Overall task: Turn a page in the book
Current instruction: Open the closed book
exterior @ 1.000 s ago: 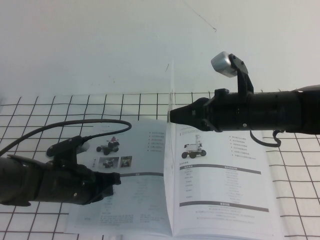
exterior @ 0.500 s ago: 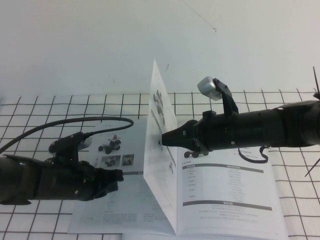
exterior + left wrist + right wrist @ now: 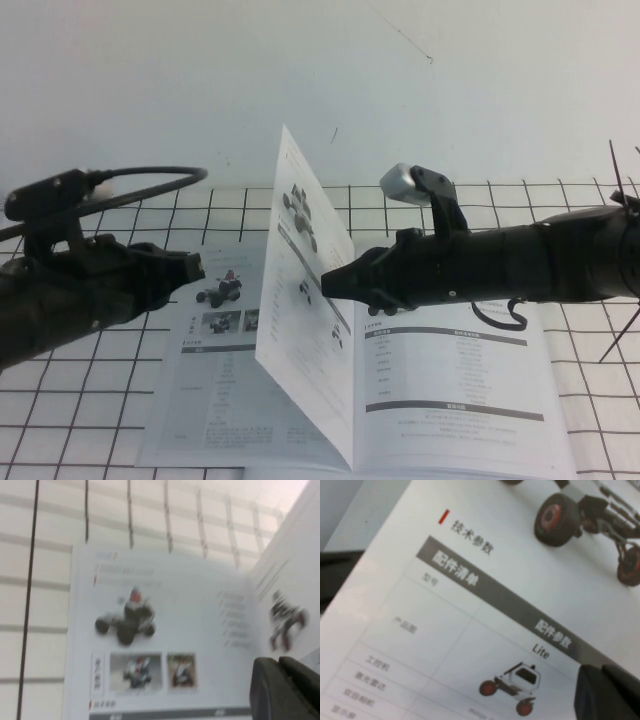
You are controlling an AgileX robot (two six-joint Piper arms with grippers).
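The book (image 3: 455, 400) lies open on the grid table. One page (image 3: 292, 300) stands up from the spine and leans to the left. My right gripper (image 3: 328, 284) is shut, its tip against the page's right face at mid height. The right wrist view is filled by that page (image 3: 470, 595), with the gripper's tips (image 3: 601, 674) close against it. My left gripper (image 3: 198, 266) is shut and empty, held above the book's left half, left of the raised page. The left wrist view shows the left leaf (image 3: 165, 610), the raised page (image 3: 295, 575) and the gripper's tips (image 3: 278, 666).
The table is a white sheet with a black grid (image 3: 590, 420). A white wall (image 3: 200, 80) rises behind it. The left arm's cable (image 3: 150, 175) loops above the table at the left.
The page has gone from upright at the spine to leaning left, pushed by my right gripper moving left. My left gripper has risen off the left leaf and drawn back to the left.
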